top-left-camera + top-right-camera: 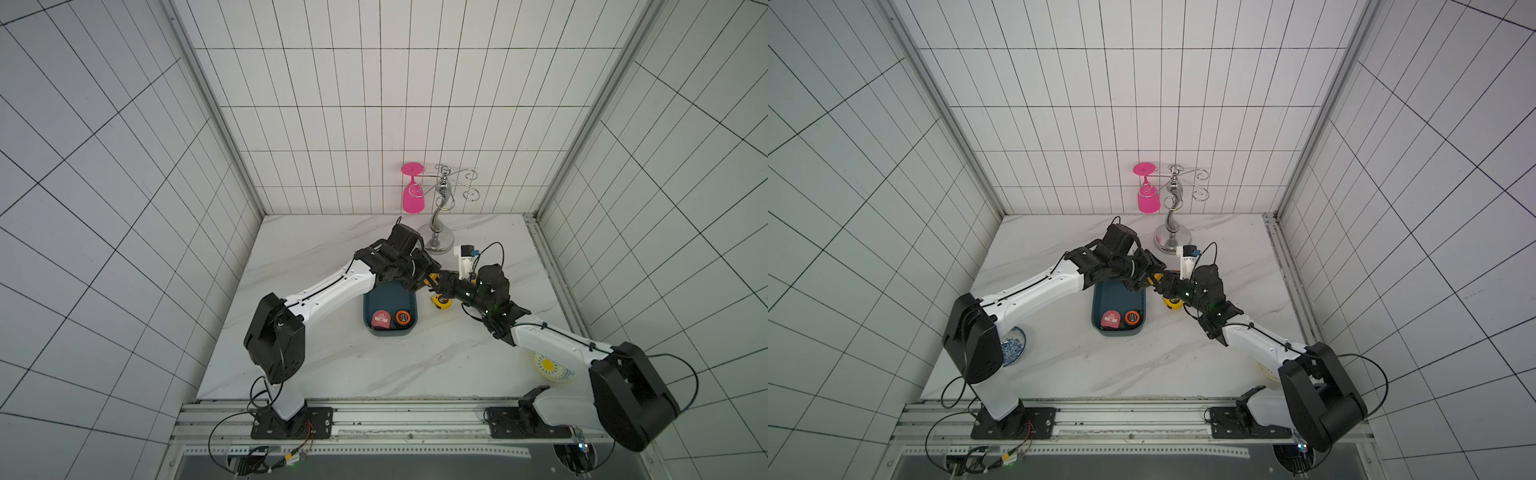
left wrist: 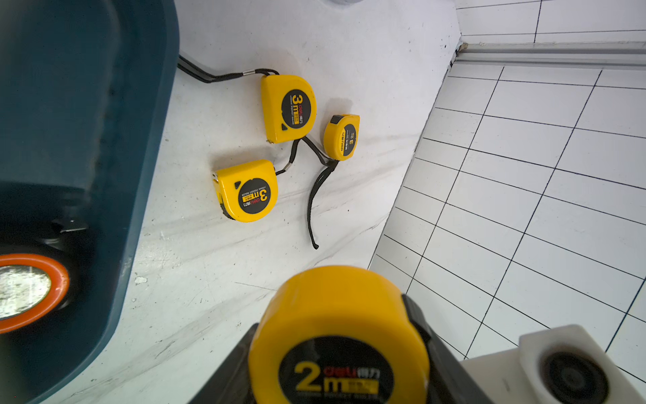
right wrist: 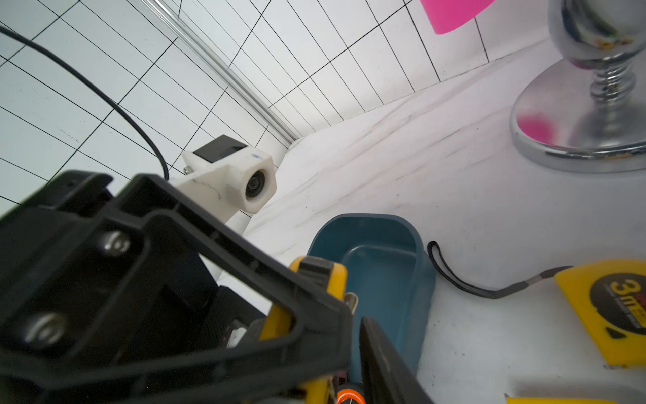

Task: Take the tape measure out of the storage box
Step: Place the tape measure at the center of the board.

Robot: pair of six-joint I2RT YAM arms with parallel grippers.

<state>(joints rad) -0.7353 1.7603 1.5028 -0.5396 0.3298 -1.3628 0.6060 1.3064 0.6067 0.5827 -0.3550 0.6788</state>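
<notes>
In both top views the table (image 1: 332, 357) lies bare in the middle of its near half, from the storage box (image 1: 390, 307) to the front edge. Tiled walls shut in the back and both sides, and a metal rail (image 1: 557, 282) runs along the right edge. Room is tight at the far middle. There the left hand (image 1: 432, 277) and right hand (image 1: 439, 286) stand tip to tip just off the box's far right corner, with a chrome glass rack (image 1: 438, 235) and its hanging pink glass (image 1: 412, 193) close behind. The yellow tape measure (image 1: 433, 276) shows between the two hands, outside the box's rim. A pink tape measure (image 1: 380, 319) and an orange-ringed tape measure (image 1: 402, 317) sit side by side at the box's near end. A sun-patterned plate (image 1: 548, 365) lies partly under the right arm. In a top view a blue-patterned bowl (image 1: 1014, 345) sits behind the left elbow. Left wrist view: the left hand is clamped on the yellow tape measure (image 2: 339, 349), marked 2m, with a dark finger on each flank. The tape measure is held above the table, beside the storage box (image 2: 150, 140). Three other yellow tape measures (image 2: 288, 108) lie on the table between box and right wall. Right wrist view: the tape measure's yellow edge (image 3: 338, 285) shows within the left hand's black frame, beside the box. One of the right fingers (image 3: 384, 367) stands next to it; whether the right hand is apart or gripping cannot be told.
</notes>
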